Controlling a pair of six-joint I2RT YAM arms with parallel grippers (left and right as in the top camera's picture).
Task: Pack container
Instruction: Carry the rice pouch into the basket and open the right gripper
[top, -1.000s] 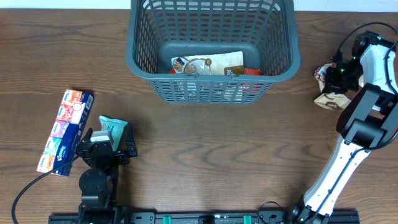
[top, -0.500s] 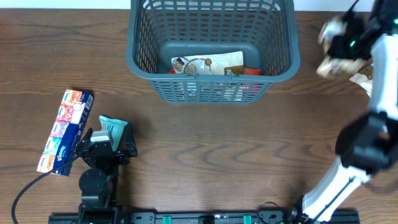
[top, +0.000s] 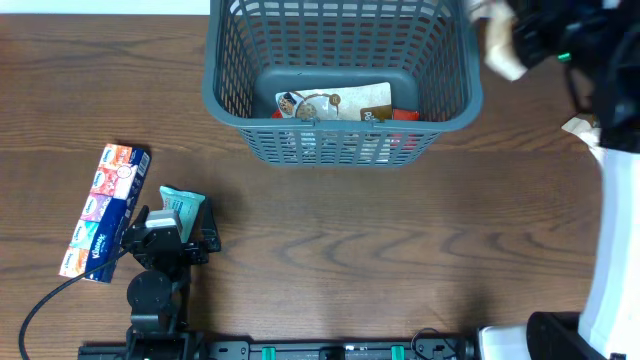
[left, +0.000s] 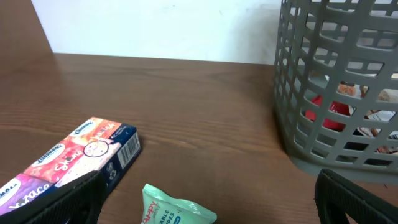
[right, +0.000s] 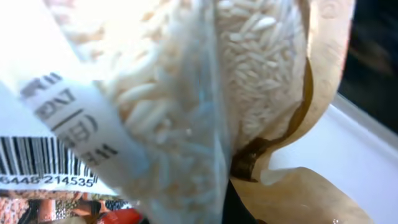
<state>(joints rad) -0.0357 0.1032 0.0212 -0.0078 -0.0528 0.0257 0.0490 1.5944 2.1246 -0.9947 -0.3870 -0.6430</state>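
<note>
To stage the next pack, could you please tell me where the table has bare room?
Bare: the table in front of the container and left of it. Crowded: around the left end effector, by the tissue pack and wipes pack.

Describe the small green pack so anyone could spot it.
From the grey basket, look near-left to the open left gripper. The pack lies at its fingertips: mint green, shorter than the long multicoloured box beside it.

Colourful carton (top: 105, 210) lies near mint-green pouch (top: 183, 206); rice bag (right: 249, 62) aloft.
</note>
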